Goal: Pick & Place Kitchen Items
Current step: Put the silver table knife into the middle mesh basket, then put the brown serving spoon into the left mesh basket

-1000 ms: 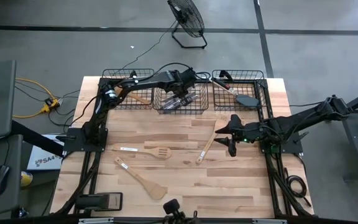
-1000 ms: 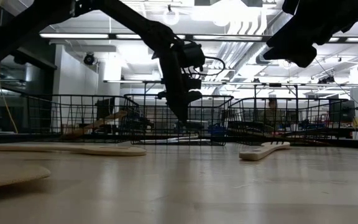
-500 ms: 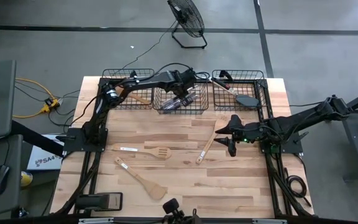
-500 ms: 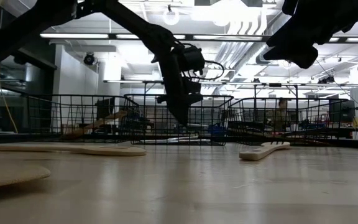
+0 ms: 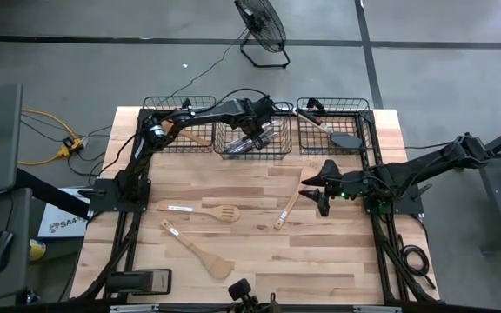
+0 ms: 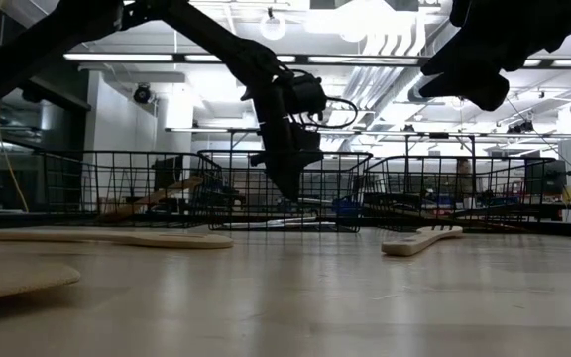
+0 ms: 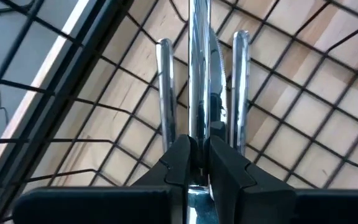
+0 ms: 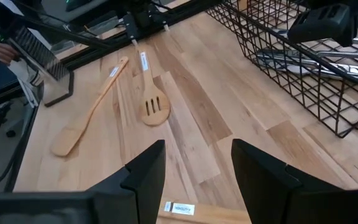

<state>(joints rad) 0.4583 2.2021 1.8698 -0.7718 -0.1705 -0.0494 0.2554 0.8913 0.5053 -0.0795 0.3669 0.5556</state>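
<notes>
While my left claw (image 7: 197,163) pinches a silver knife (image 7: 199,74) inside the middle basket (image 5: 250,153), my right claw (image 8: 194,163) hangs spread above the surface (image 5: 250,252)

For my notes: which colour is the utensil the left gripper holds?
Silver knife, clearest in left wrist view.

Silver metal knives (image 5: 252,142) are laid in the middle basket. A black turner (image 5: 344,138) is seen in the right basket. Three light wooden utensils (image 5: 200,211) are spread flat on the table.
</notes>
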